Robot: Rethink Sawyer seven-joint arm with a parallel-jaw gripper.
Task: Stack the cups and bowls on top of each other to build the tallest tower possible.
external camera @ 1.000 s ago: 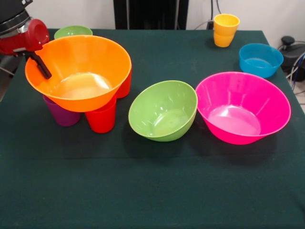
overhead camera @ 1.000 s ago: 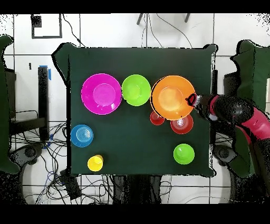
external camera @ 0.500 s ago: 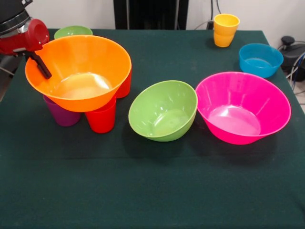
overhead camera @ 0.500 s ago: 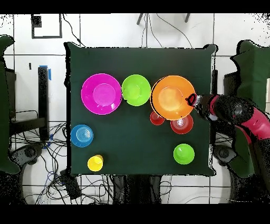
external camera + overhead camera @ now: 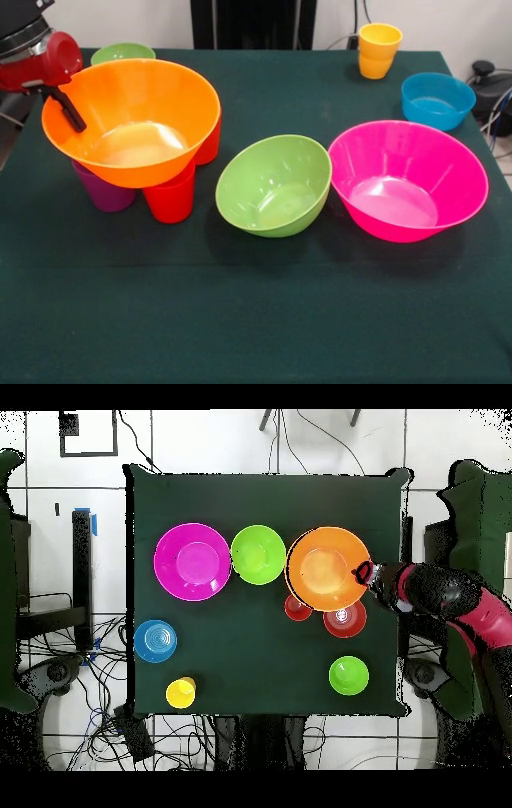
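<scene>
Bowls and cups sit spread over the green counter [image 5: 240, 320]. I see the large orange bowl [image 5: 132, 120] raised on upright cups: a purple cup [image 5: 102, 192] and a red cup [image 5: 170, 200] under its front, and another red one [image 5: 210, 142] showing behind its right side. The light green bowl [image 5: 274, 186] lies tilted on its side beside the large pink bowl [image 5: 408, 180], which stands upright; their rims look close to touching. The blue bowl [image 5: 438, 100] and the two nested yellow cups [image 5: 379, 50] stand apart near the far right corner. A small green bowl [image 5: 122, 53] is mostly hidden behind the orange one in the front view.

The gripper [image 5: 68, 110] is at the orange bowl's left rim; I make out one dark finger against the inside, but I cannot tell whether it is clamped or loose. Overhead, the gripper [image 5: 366, 574] blurs into the rim
</scene>
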